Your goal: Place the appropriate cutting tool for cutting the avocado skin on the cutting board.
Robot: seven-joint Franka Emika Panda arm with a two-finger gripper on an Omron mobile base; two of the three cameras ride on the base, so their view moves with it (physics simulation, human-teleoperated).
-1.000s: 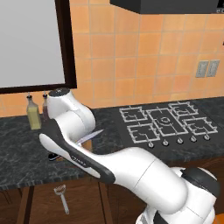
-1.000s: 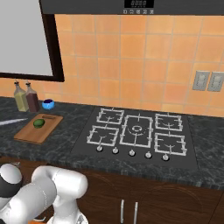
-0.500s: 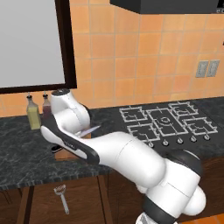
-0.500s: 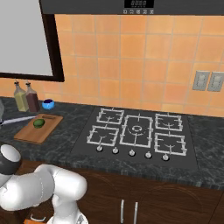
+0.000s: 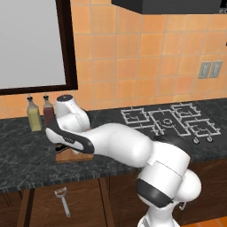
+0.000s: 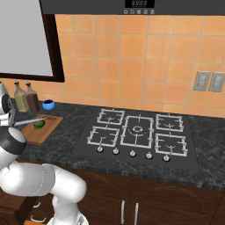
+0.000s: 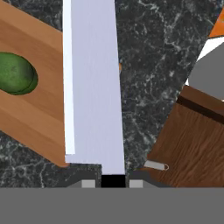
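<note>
My gripper (image 7: 113, 183) is shut on the black handle of the knife (image 7: 92, 87), and its long silver blade runs up the hand view. The blade hangs over one edge of the light-brown cutting board (image 7: 39, 118), partly over board and partly over dark counter. The green avocado (image 7: 15, 73) lies on the board to the blade's left. In the right base view the gripper (image 6: 10, 120) holds the knife (image 6: 30, 122) level just above the cutting board (image 6: 49, 128), beside the avocado (image 6: 38, 124). In the left base view my arm hides most of the cutting board (image 5: 73, 156).
Two bottles (image 6: 25, 97) and a small blue bowl (image 6: 48, 104) stand behind the board by the wall. A gas hob (image 6: 138, 132) takes up the counter to the right. A small grey peeler (image 5: 62, 199) shows low in front of the cabinet.
The arm has reached further along the counter, carrying the knife to the right until its blade is over the board's edge beside the avocado.
</note>
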